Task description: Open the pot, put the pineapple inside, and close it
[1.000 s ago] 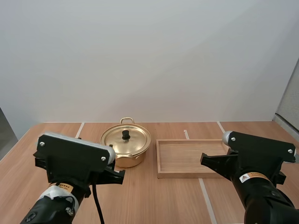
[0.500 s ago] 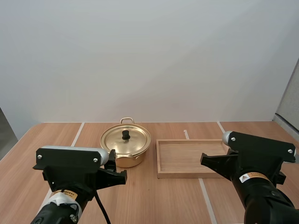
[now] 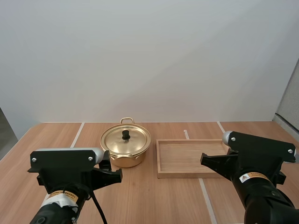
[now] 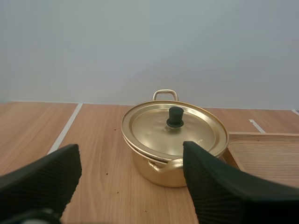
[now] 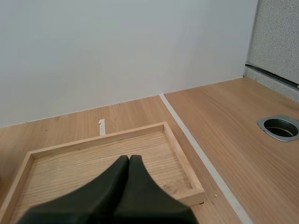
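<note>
Bright, even, diffuse light is spread over the worktop (image 3: 149, 200). A soft sheen is carried by the lid (image 4: 152, 130) of the golden pot (image 3: 125, 160), beneath which only a faint shadow is cast.

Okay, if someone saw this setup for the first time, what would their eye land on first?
The shiny gold pot, its lid on and topped by a black knob, sits on the wooden table, just left of a wooden tray in the high view. The left pincer stands open facing the pot, while the right pincer lies shut, pointing at the tray.
</note>
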### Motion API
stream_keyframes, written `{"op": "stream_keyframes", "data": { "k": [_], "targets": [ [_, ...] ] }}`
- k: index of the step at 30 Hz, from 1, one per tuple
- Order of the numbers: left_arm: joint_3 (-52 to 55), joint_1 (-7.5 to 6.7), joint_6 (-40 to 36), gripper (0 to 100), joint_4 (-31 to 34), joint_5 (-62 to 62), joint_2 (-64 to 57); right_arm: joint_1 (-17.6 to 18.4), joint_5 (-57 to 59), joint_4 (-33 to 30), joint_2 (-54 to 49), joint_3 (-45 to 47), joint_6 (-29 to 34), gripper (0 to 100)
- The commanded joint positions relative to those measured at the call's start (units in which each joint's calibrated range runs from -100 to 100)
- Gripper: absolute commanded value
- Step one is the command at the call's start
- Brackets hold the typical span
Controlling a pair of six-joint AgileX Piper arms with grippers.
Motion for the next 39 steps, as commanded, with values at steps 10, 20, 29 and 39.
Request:
{"op": "stream_keyframes", "data": {
  "k": [10,20,29,39],
  "targets": [
    [0.06,-0.26,-0.69,100,1.59,0.19,-0.24,0.05,-0.19,-0.34,-0.36,-0.17,0.01,0],
    [0.06,-0.41,-0.69,100,2.41,3.14,-0.24,0.05,-0.19,-0.34,-0.36,-0.17,0.01,0],
    [0.06,-0.41,-1.41,0,2.75,4.12,-0.24,0.05,-0.19,-0.34,-0.36,-0.17,0.01,0],
    [0.06,-0.41,-2.16,0,3.06,4.11,-0.24,0.05,-0.19,-0.34,-0.36,-0.17,0.01,0]
  ]
}}
